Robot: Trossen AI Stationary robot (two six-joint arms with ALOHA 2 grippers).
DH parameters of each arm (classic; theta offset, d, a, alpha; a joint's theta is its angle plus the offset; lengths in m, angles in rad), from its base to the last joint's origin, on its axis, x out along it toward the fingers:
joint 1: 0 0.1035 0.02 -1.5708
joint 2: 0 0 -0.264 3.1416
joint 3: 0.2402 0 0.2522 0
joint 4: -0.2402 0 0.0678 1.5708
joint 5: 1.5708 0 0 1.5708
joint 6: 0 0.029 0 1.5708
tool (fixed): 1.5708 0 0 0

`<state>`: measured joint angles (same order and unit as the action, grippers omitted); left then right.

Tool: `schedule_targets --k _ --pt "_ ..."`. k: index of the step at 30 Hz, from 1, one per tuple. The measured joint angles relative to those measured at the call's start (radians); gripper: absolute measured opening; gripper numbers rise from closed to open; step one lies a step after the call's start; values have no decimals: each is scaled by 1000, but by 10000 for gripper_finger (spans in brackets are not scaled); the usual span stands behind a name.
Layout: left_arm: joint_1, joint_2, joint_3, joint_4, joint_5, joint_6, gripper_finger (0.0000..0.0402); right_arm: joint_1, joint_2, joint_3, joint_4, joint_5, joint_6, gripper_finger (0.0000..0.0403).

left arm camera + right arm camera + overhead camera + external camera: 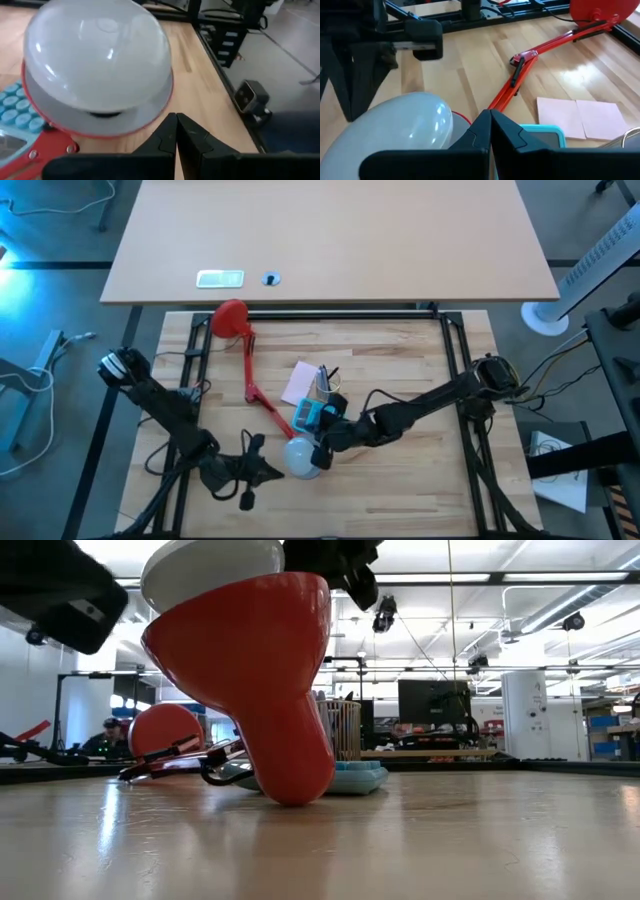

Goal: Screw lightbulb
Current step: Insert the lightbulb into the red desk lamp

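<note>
Resting near the wooden bench's [400, 370] front edge, the small white domed lightbulb [302, 456] is sitting in the red lamp shade [260, 670]. Right end effector [322, 448], fingers closed, is touching it; left end effector [272, 471], closed, is sitting just beside.

White domed lightbulb [302, 457], seated in red shade [260, 670]

Left pincer [268, 470]: fingertips closed, the lightbulb [302, 457] just ahead of it blocks forward travel. Right pincer [322, 452]: closed against the bulb's other side; a red lamp arm [262, 402], blue calculator [313, 416] and pink notes [301, 383] crowd the surface [400, 360] beyond. Bare wood lies open behind it, toward the right frame rail [470, 430]
</note>
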<state>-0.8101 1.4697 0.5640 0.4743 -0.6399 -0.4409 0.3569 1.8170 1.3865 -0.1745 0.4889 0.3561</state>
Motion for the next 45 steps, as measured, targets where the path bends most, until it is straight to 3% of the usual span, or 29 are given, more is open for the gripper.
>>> schedule_targets --k 7,28,39,45 --pt "71 28 -2 53 -2 4 0 5 0 0 0 -50 25 0" --pt "115 18 -4 13 12 -18 0 51 0 0 -9 -8 109 0" --pt "155 -114 -5 -174 -61 7 0 70 0 0 -7 -26 158 0" --pt "144 -251 -7 -423 -58 -85 0 69 2 -2 -10 -26 154 0"
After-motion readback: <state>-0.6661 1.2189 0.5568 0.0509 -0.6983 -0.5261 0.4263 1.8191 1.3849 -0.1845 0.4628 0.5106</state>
